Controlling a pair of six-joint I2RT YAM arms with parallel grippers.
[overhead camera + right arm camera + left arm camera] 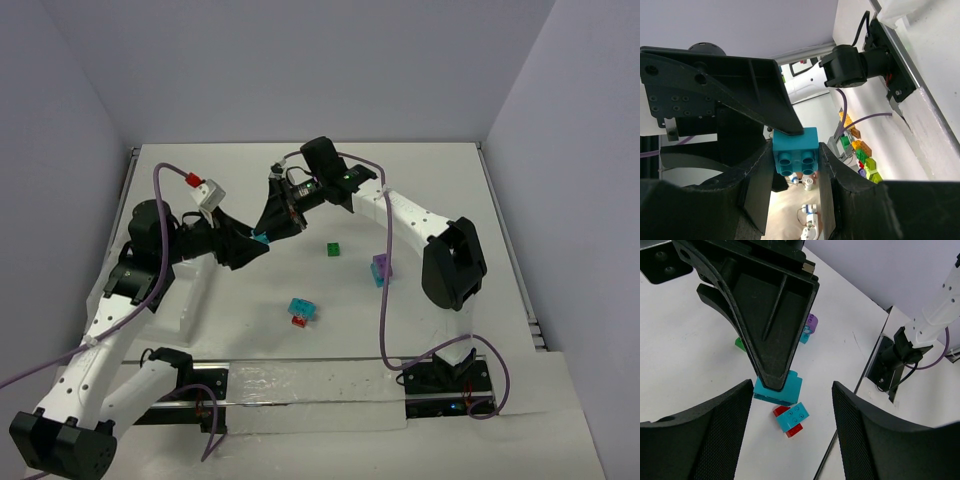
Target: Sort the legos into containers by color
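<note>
While the cyan brick (pixel 795 150) hangs in mid-air, upper centre of the top view, I pinch it in my right claw (pixel 795 156) with my left claw (pixel 792 395) spread wide around it, likely for handing over toward the tray (pixel 320 395) at left.

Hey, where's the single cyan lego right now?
The cyan lego is clamped in the right gripper, sitting between the sides of the open left gripper, left of centre in the top view.
</note>
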